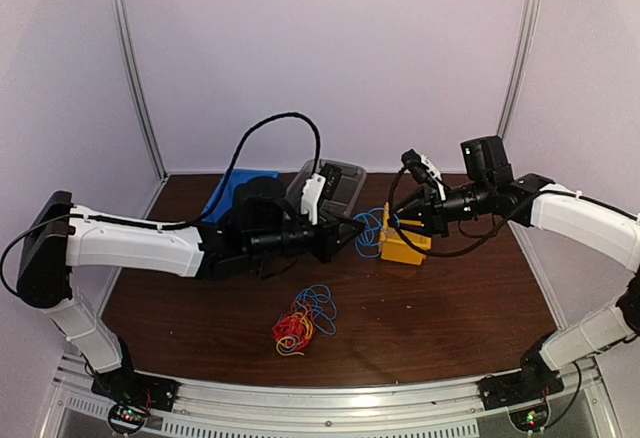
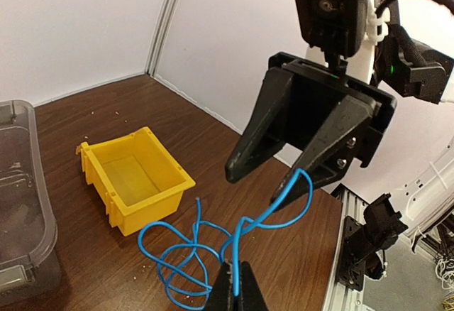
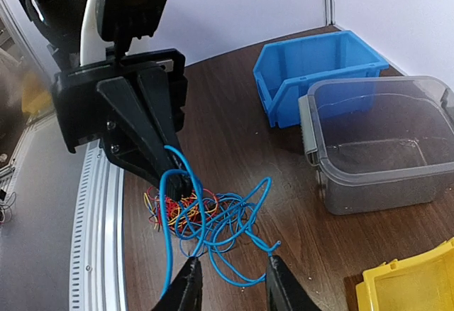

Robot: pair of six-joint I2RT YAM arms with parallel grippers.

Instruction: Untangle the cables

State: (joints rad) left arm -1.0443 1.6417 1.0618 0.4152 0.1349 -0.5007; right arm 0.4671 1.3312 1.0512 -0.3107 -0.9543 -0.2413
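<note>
A blue cable hangs in loose loops above the table, and my left gripper is shut on a doubled strand of it. In the top view that gripper sits mid-table with the blue cable dangling from its tip. My right gripper faces it, open, with blue loops hanging between and past its fingers. One loop rests against a right finger. The rest of the cables, a red, yellow and blue tangle, lie on the table nearer the front.
A yellow bin stands just below the right gripper. A blue bin and a clear plastic container stand at the back behind the left arm. The back wall and side posts are close.
</note>
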